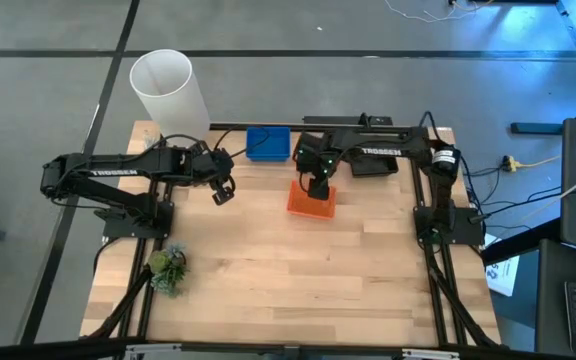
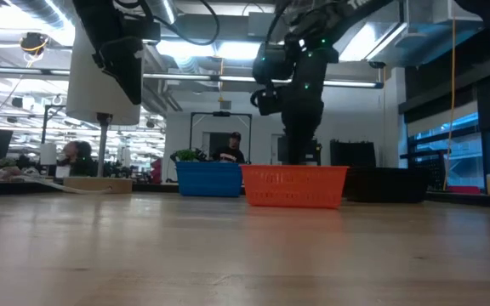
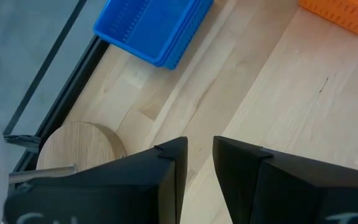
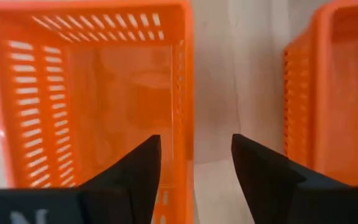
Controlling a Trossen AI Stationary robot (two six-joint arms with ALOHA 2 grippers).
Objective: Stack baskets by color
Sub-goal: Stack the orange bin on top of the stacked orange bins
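— Nearest on the table?
— Small green plant [image 1: 167, 268] at the left front corner.
— Right gripper [image 1: 317, 186]?
— Pointed straight down over the orange basket [image 1: 311, 200] mid-table, fingers [image 4: 135, 171] spread apart, astride one basket wall, gripping nothing.
— Left gripper [image 1: 224, 192]?
— Reaching in from the left, hanging above bare wood, fingers [image 3: 169, 168] parted by a narrow gap, empty.
— Farther back?
— Blue basket [image 1: 268, 143] at the far edge; white cylinder [image 1: 169, 88] at the far left corner; black basket [image 2: 385, 184] right of the orange one.
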